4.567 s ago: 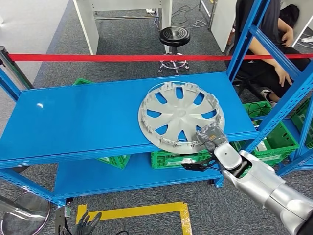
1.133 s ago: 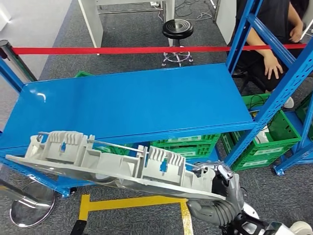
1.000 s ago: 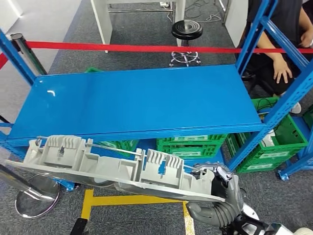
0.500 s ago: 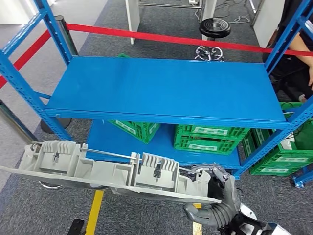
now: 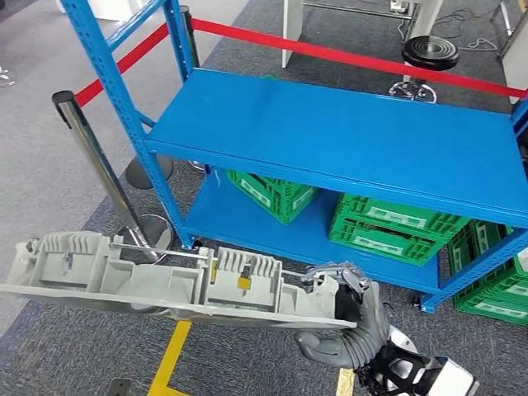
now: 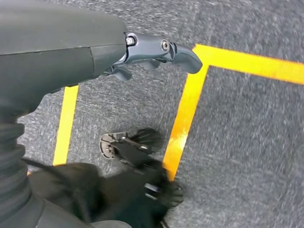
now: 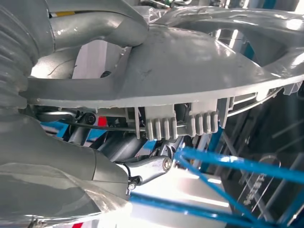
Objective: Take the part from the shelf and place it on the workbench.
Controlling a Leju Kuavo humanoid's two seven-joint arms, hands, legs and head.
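Observation:
The part is a silver-grey wheel cover point(image 5: 156, 280), seen edge-on with its ribbed clips facing up, carried low in front of me off the shelf. My right hand point(image 5: 349, 330) grips its rim at the right end. In the right wrist view the thumb point(image 7: 97, 23) presses on the cover's smooth face point(image 7: 172, 66), with the fingers under the rim. The blue shelf point(image 5: 349, 132) it came from stands behind, its top deck bare. My left hand point(image 6: 107, 42) hangs over the floor, fingers apart, holding nothing.
A chrome stanchion post point(image 5: 93, 157) with red barrier tape point(image 5: 349, 56) stands left of the shelf. Green crates point(image 5: 398, 227) sit on the lower deck. A black stool point(image 5: 430, 51) is beyond the tape. Yellow floor tape point(image 5: 167, 363) runs across grey carpet below me.
The wheel cover lay on the shelf with my right hand at its rim; now that hand carries it. My view has swung left, sliding the shelf rightward and bringing the stanchion in.

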